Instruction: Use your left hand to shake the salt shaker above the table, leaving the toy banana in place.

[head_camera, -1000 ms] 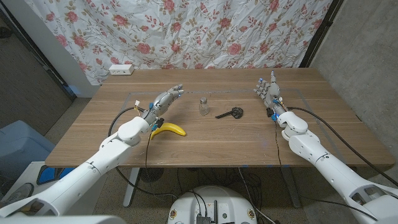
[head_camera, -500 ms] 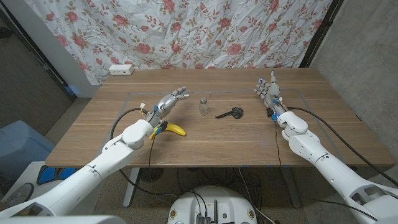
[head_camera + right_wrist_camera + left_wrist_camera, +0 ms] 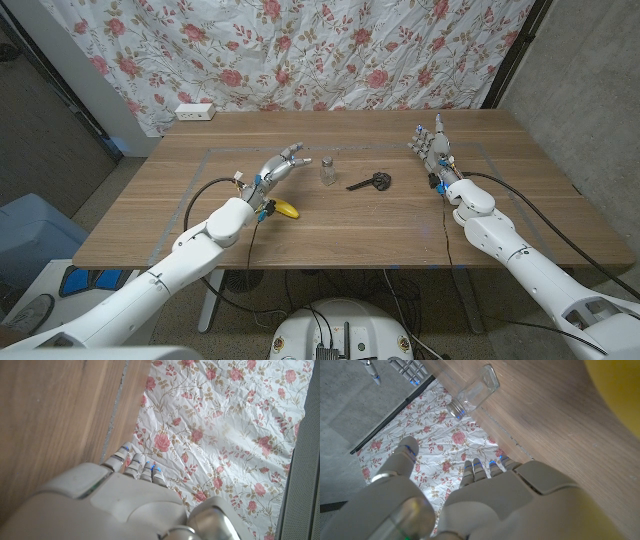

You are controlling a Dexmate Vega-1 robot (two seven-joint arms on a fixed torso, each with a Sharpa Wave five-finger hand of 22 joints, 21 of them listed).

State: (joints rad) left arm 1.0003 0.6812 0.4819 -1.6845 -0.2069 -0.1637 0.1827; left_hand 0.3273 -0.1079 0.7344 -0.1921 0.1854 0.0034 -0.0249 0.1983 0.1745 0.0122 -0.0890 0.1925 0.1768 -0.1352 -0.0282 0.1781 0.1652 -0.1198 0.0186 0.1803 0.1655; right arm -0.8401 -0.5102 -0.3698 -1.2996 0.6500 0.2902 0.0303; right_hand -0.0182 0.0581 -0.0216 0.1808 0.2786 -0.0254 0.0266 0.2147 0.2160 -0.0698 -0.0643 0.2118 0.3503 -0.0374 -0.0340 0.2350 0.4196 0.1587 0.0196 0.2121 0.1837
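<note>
Standing upright near the middle of the wooden worktop (image 3: pixel 400 230), the salt shaker (image 3: pixel 327 170) is a small clear glass bottle with a metal cap, and nothing touches it. The left hand (image 3: pixel 277 168) hovers just beside the shaker on the robot's left, its fingers (image 3: pixel 296 154) spread wide and holding nothing, with a clear gap between fingertips and glass. In the left wrist view the shaker (image 3: pixel 472 392) sits ahead of that hand (image 3: pixel 485 500), apart from it. The toy banana (image 3: pixel 284 208) lies on the worktop nearer the robot than the shaker and to the shaker's left, partly hidden under the left wrist; whether the wrist touches it cannot be told. A dark bunch of keys (image 3: pixel 374 181) lies on the shaker's other side, near but apart. The right hand (image 3: pixel 431 142) stands well away from the shaker, palm upright, fingers extended and apart, gripping nothing. A white power strip (image 3: pixel 195 112) rests at the worktop's far edge, well beyond the shaker, before a rose-print curtain (image 3: pixel 330 50).
</note>
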